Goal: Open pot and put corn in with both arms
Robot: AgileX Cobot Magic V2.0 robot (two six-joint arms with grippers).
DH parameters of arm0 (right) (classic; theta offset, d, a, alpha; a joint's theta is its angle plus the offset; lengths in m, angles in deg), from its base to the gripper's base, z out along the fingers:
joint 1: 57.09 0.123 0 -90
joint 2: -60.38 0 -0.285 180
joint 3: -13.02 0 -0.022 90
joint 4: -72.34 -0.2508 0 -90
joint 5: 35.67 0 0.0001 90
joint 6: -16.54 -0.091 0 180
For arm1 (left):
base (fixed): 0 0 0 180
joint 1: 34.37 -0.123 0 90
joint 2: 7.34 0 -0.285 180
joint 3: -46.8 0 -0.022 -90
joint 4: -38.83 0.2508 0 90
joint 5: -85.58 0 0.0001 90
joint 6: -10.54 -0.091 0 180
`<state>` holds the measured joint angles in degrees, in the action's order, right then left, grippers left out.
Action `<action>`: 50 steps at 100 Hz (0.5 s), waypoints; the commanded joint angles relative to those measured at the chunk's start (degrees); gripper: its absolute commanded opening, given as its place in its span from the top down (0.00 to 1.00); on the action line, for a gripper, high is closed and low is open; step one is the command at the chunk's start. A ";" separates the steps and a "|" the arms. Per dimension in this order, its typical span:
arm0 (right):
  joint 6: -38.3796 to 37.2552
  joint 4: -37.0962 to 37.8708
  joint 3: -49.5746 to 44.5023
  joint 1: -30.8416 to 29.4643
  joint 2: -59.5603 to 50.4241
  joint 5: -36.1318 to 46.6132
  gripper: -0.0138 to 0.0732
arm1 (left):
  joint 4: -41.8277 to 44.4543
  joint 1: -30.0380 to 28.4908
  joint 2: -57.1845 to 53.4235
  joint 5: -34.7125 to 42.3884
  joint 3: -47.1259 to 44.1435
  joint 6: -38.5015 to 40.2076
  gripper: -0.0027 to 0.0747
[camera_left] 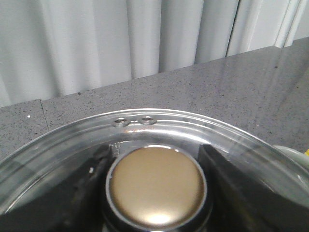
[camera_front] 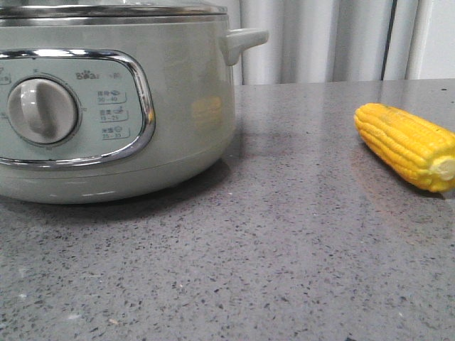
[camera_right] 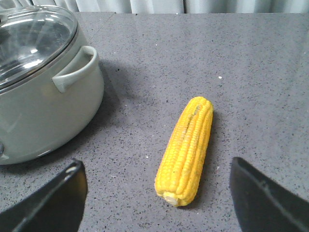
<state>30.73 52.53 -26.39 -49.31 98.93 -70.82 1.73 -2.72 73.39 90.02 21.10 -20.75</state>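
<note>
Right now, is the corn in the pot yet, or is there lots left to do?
Not yet, nearly all is left. The glass lid is on the pot. The left fingers sit either side of the lid's gold knob, looking ready to grip it. The corn lies on the table beside the pot, with the right fingers open around it, not touching. Lifting the lid and dropping the corn in remain.

Grey speckled table (camera_front: 284,249), pale curtain (camera_front: 320,39).
</note>
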 commanded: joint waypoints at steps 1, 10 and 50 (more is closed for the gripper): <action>0.16 0.13 1.90 -0.33 0.52 3.45 0.23 | -0.28 0.12 -1.52 2.83 1.61 0.03 0.71; 0.16 0.13 1.90 -0.33 0.52 3.45 0.23 | -0.28 0.12 -2.52 2.91 1.61 0.03 0.74; 0.16 1.17 1.90 -0.33 0.52 3.45 0.23 | -0.28 -0.33 -11.46 3.35 5.65 0.03 0.75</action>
<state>30.73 53.42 -26.39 -49.31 98.93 -71.04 1.63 -2.72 66.09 86.81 22.89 -20.75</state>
